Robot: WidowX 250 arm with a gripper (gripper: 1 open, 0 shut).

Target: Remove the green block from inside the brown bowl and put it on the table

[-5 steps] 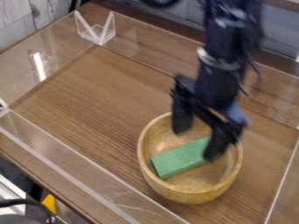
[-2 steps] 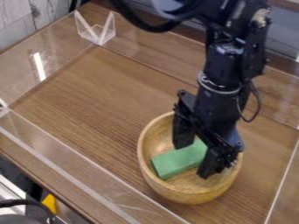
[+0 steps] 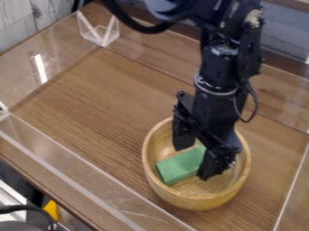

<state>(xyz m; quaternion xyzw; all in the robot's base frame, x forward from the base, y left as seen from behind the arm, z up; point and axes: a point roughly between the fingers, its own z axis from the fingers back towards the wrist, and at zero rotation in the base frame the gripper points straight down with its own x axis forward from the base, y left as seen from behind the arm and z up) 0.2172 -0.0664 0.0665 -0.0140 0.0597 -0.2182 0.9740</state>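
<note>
The brown bowl [image 3: 197, 178], round and made of light wood with a thick rim, stands on the desk [image 3: 108, 99]. Inside it lies the green block [image 3: 182, 166], flat, rectangular and matte. The black hand [image 3: 198, 153] points down into the bowl with its fingers spread wide, one on each side of the block, holding nothing. Clear acrylic walls [image 3: 60, 171] surround the wood-grain desk.

the hand [image 3: 201, 153] hides the green block's [image 3: 182, 167] far end; the arm's top is cut off.
</note>
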